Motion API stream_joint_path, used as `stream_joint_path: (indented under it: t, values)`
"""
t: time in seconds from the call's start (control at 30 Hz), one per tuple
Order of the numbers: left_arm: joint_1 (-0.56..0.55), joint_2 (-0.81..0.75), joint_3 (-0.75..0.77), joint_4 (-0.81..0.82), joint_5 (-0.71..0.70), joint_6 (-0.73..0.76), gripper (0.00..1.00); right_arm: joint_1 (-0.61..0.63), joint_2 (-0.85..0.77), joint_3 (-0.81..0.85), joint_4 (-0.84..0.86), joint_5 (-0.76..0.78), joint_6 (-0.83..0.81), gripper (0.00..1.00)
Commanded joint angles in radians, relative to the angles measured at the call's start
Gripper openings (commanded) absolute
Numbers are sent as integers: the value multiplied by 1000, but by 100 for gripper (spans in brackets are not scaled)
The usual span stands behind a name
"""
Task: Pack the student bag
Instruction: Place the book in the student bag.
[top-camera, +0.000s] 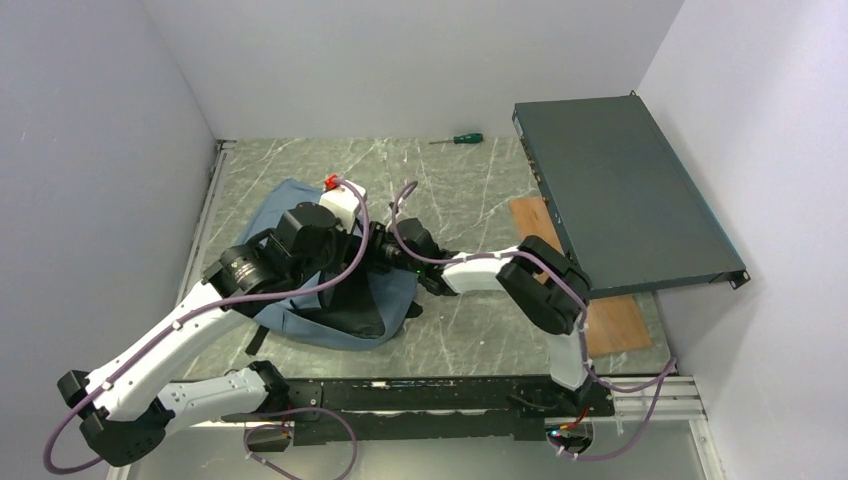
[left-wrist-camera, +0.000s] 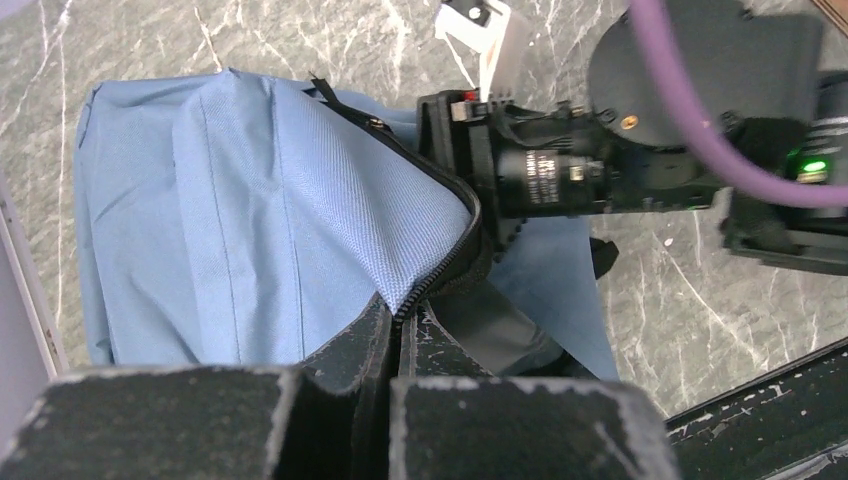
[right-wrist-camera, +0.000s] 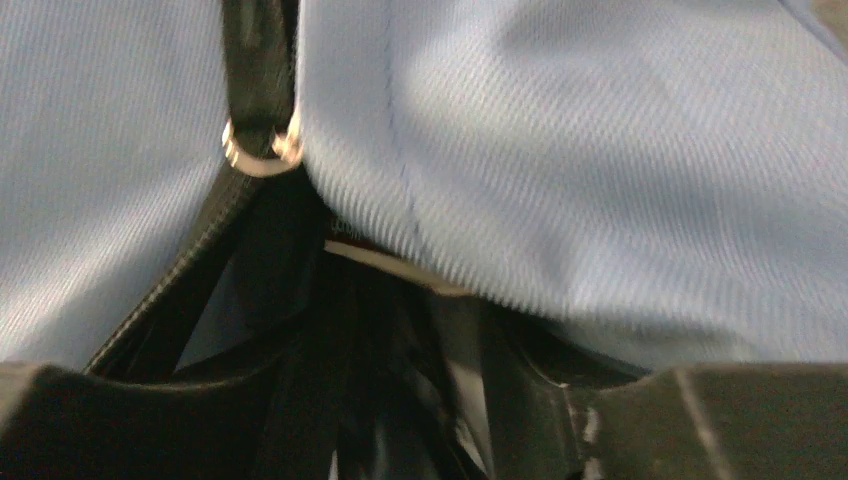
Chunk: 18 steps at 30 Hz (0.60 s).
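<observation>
Two white-and-black robot arms are bolted at the near edge of a grey-green marbled table (top-camera: 470, 200). The left arm (top-camera: 170, 335) reaches in from the near left and the right arm (top-camera: 545, 290) bends in from the near right. Both meet over one student bag (top-camera: 283, 205), which lies left of centre on the table.

The bag is soft grey-blue woven fabric with a fine diagonal rib. Its mouth opens toward the near side, showing black lining (top-camera: 355, 312). From overhead, the arms hide much of it. The left hand (left-wrist-camera: 400, 340) is pressed together on the bag's black zip edge (left-wrist-camera: 440, 255), pinching it (the flap arches up from that spot). The right hand (right-wrist-camera: 410, 400) has its two fingers spread at the bag's mouth, with dark folds between them. Its close view is blurred, so those folds are hard to make out. Just beyond, one small gold-coloured ring (right-wrist-camera: 262, 155) hangs from a black strap.

Over the bag's far edge, one small red fitting sits on the left arm's white wrist housing. To the right, one flat brown wooden board (top-camera: 612, 325) is partly covered by one flat, rectangular, dark grey metal box (top-camera: 625, 190). At the far edge of the table lies one screwdriver (top-camera: 457, 139) with a green handle.
</observation>
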Motion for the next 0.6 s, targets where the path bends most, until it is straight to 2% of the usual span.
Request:
stream_joint_path:
  t: [0.0,0.07,0.13,0.27,0.4,0.5,0.57]
  values:
    - [-10,-45,-29,133,-6,-13,0,-7,-193,-40,-241,-21,-194,54]
    - [-9,-47,-48,135,-8,-20,0,-6,-272,-83,-381,-40,-278,60]
    - [-10,-48,-69,134,4,-32,0,-6,-370,-141,-486,-25,-360,70]
    - [-10,-51,-107,132,57,-83,0,-23,-506,-151,-728,12,-554,76]
    - [-10,-57,-141,123,99,-129,0,-71,-514,-124,-779,33,-712,78]
    - [-9,-63,-173,108,123,-195,0,-116,-473,-104,-723,26,-799,80]
    - [-10,-61,-202,80,84,-318,0,-160,-420,-77,-691,-7,-823,83]
